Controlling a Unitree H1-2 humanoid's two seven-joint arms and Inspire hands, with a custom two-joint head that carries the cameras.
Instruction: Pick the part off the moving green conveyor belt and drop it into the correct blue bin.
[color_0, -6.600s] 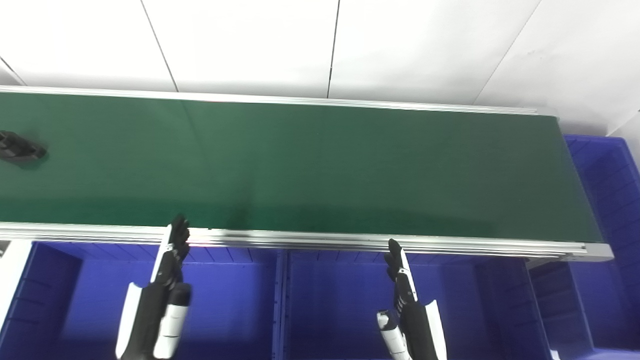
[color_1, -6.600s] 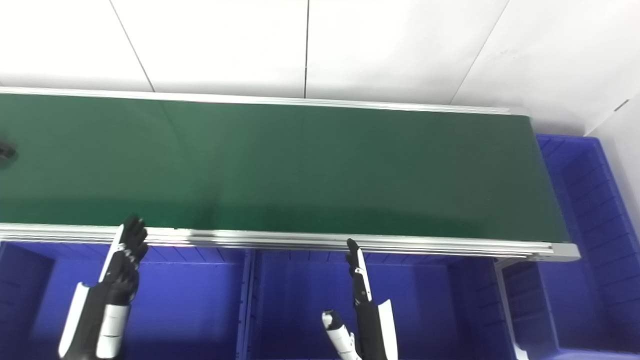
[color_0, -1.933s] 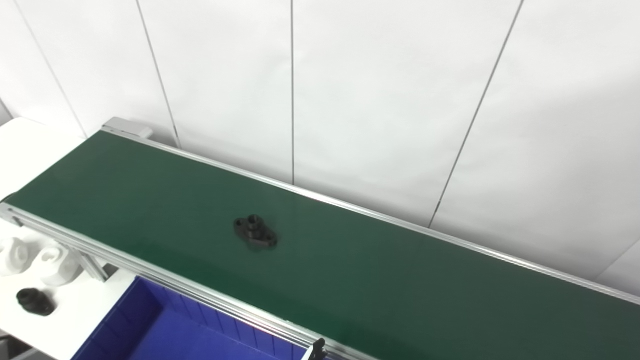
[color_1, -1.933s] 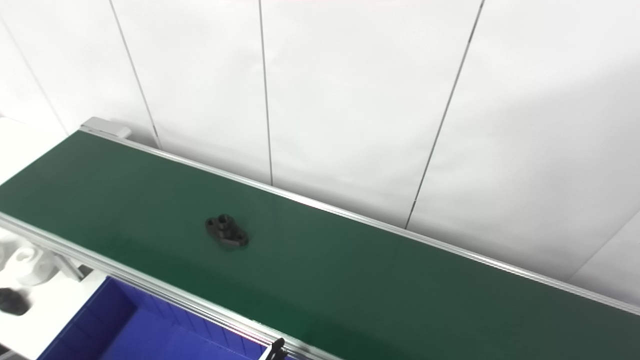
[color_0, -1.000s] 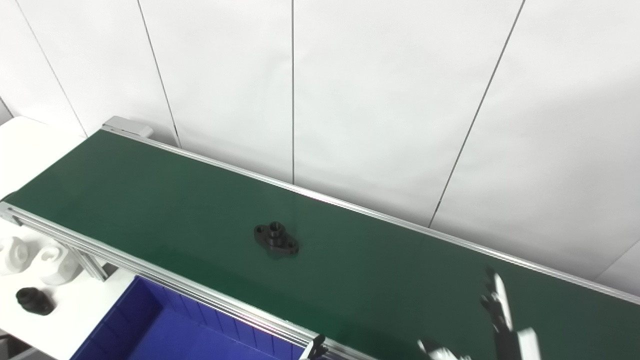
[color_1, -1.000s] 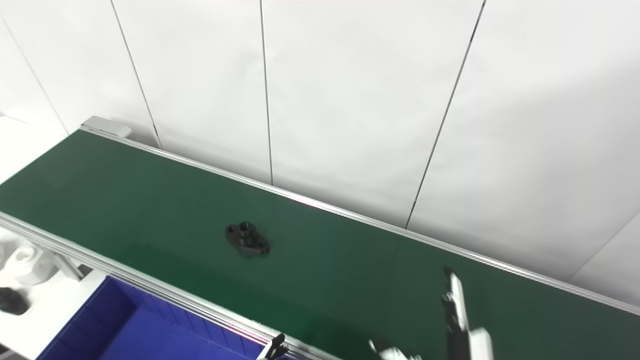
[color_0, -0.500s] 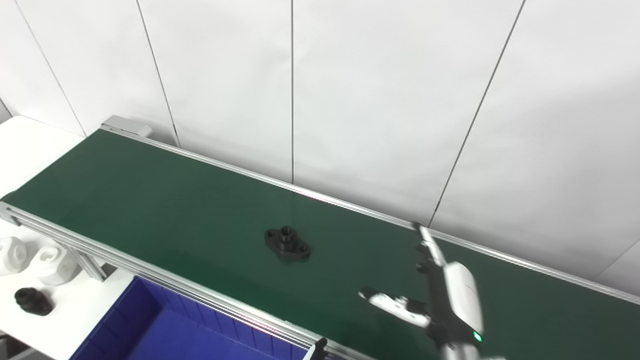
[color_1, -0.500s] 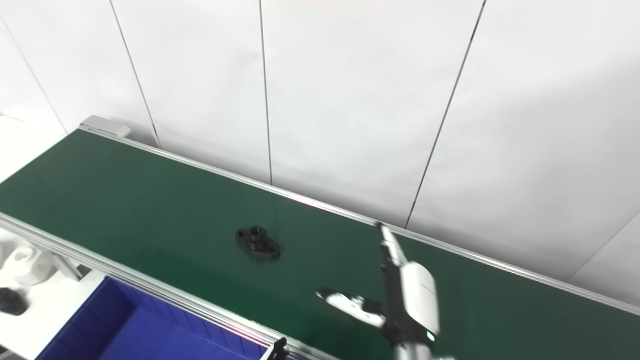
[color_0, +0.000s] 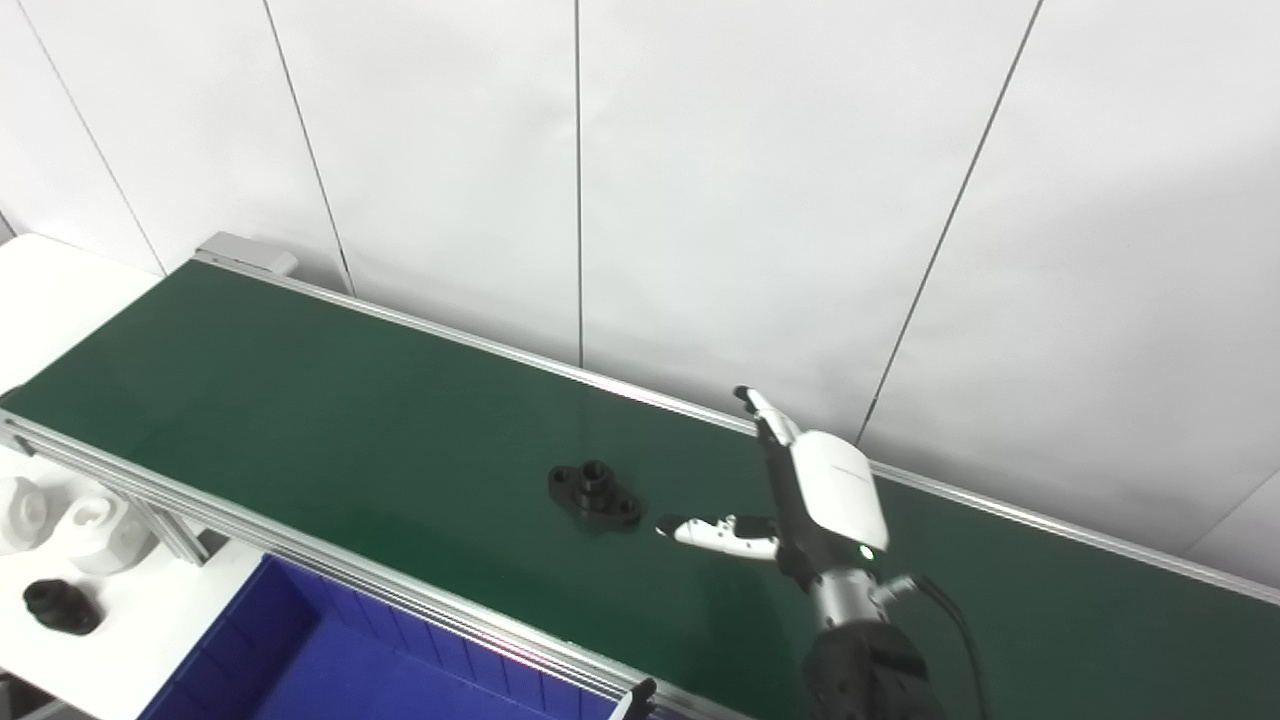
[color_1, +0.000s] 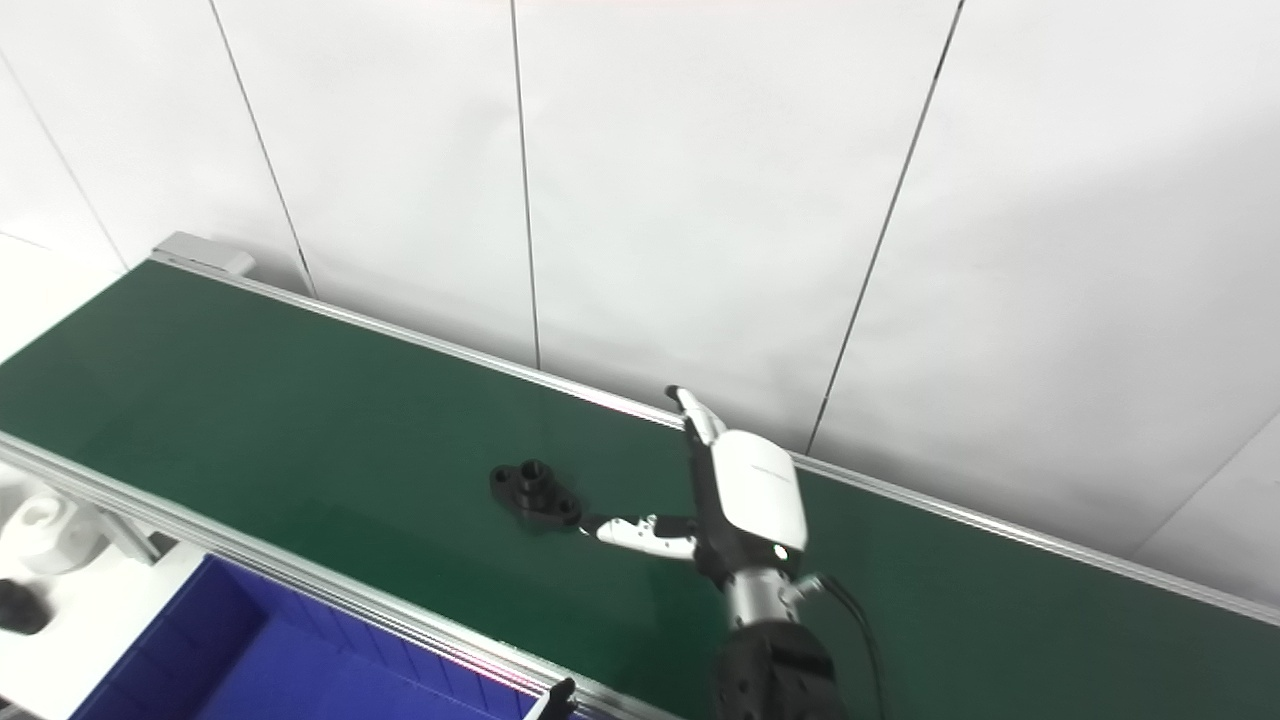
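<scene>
— While the green conveyor belt (color_0: 300, 400) ran slantwise under the white wall panels (color_0: 700, 180), where was the part sitting?

— The black part (color_0: 594, 496), a small flanged piece with a raised bore, lay flat near the middle of the belt's width. Below the near rail, a blue bin (color_0: 290, 650) showed its corner, and loose white and black pieces (color_0: 60, 540) rested on the white bench at far left.

— And the hands?

— The right hand (color_0: 790, 495) hovered over the belt beside the part, spread and holding nothing, fingers (color_0: 758, 408) pointing toward the wall, thumb (color_0: 715, 530) reaching at the part without touching. The left hand was out of view but for a fingertip at the bottom edge.

— How should it have taken it?

— I judged it best to let the part ride into the gap, then close across the narrow flange.
</scene>
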